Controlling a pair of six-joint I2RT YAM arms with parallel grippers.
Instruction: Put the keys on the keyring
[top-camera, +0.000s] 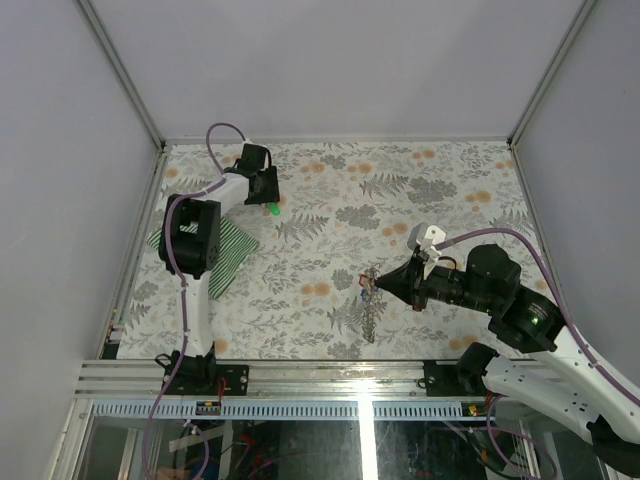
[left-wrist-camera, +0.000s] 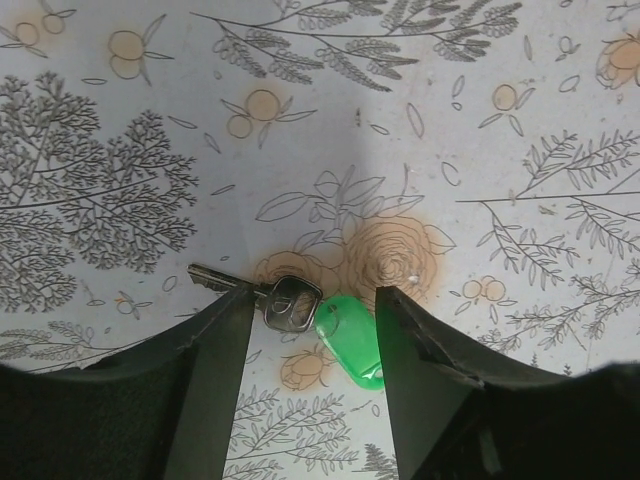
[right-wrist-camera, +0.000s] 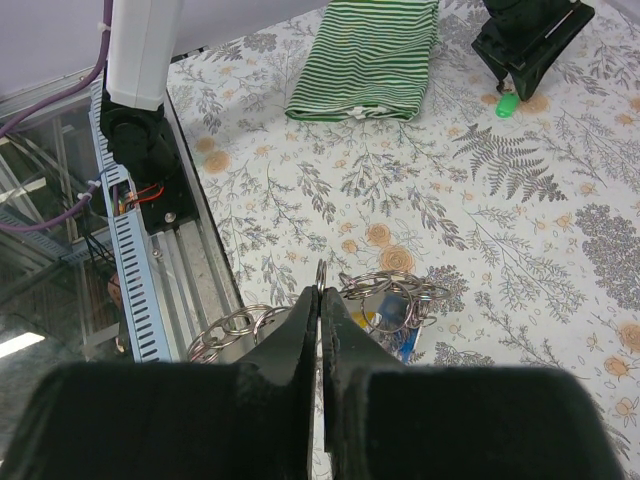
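A green-headed key (left-wrist-camera: 352, 338) lies flat on the floral table, its metal blade (left-wrist-camera: 215, 280) pointing left. My left gripper (left-wrist-camera: 315, 294) is open astride it, the green head close to the right finger (left-wrist-camera: 420, 360). From above, that gripper (top-camera: 264, 188) is at the back left with the green key (top-camera: 272, 210) just below it. My right gripper (right-wrist-camera: 321, 300) is shut on a ring of the keyring (right-wrist-camera: 320, 272). Chain loops (right-wrist-camera: 228, 330) hang to either side, with yellow and blue keys (right-wrist-camera: 397, 322) among them. From above, the keyring (top-camera: 371, 300) dangles from the right gripper (top-camera: 378, 283).
A green-and-white striped cloth (top-camera: 228, 250) lies at the left beside the left arm. The metal rail (top-camera: 300, 375) runs along the table's near edge, close under the hanging chain. Grey walls enclose the table.
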